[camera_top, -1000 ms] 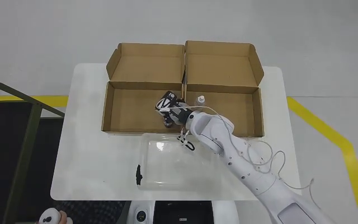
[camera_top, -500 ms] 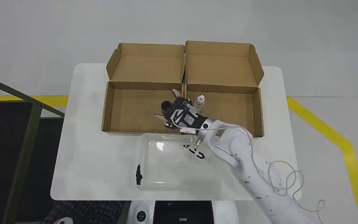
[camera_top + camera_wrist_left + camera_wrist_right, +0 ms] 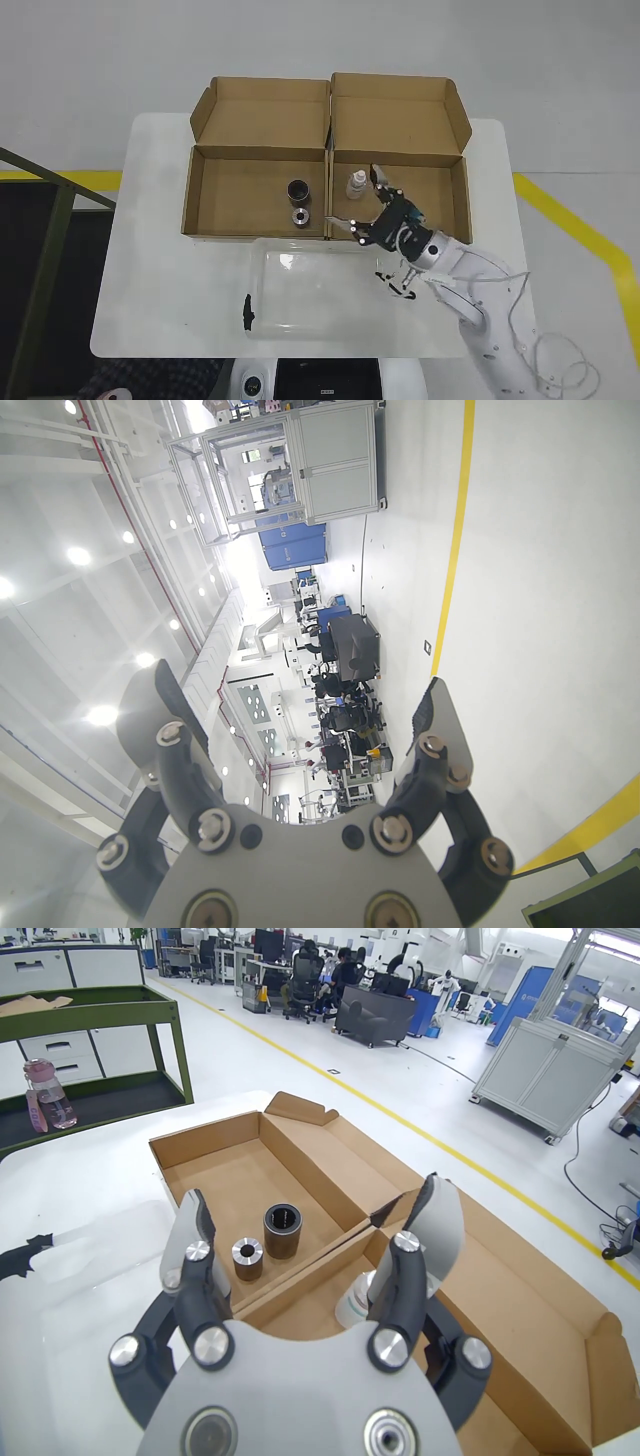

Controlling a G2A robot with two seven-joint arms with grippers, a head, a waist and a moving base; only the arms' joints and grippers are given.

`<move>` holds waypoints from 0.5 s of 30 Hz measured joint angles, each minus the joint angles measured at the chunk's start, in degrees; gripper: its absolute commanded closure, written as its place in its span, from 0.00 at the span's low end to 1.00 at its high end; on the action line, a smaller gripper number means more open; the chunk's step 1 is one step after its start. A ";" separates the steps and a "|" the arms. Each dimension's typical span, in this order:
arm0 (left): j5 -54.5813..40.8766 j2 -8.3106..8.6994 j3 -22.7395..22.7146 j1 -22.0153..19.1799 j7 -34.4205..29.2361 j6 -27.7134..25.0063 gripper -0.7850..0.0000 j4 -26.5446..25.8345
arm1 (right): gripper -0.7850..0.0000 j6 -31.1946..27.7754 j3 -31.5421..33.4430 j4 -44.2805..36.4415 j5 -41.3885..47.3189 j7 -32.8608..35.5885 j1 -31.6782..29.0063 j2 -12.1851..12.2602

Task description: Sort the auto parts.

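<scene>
White table (image 3: 150, 260) at mid-frame in the top view, with two open boxes side by side on its upper half: left box (image 3: 235, 200), right box (image 3: 445, 195). A clear tray (image 3: 300, 290) lies just below them. The right gripper (image 3: 362, 198) hangs over the right box's lower left, fingers apart and empty. The left gripper (image 3: 297, 680) is also spread. A dark sleeve (image 3: 298, 189) and a smaller bushing (image 3: 301, 215) stand in the left box. A white bottle (image 3: 356, 183) is in the right box. A black part (image 3: 246, 312) is at the tray's left edge.
</scene>
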 measured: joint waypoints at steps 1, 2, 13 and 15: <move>0.00 0.00 0.00 0.00 0.00 0.00 0.00 0.00 | 0.09 -0.35 1.54 -0.41 -0.25 -1.26 -1.38 0.26; 0.00 0.00 0.00 0.00 0.00 0.00 0.00 0.00 | 0.08 -0.57 2.67 -0.71 -0.45 -2.18 -2.41 0.44; 0.00 0.00 0.00 0.00 0.00 0.00 0.00 0.00 | 0.00 -2.28 13.37 0.80 -0.15 -12.97 -10.52 1.90; 0.00 0.00 0.00 0.00 0.00 0.00 0.00 0.00 | 0.00 -1.92 14.72 1.32 0.15 -14.41 -11.47 2.03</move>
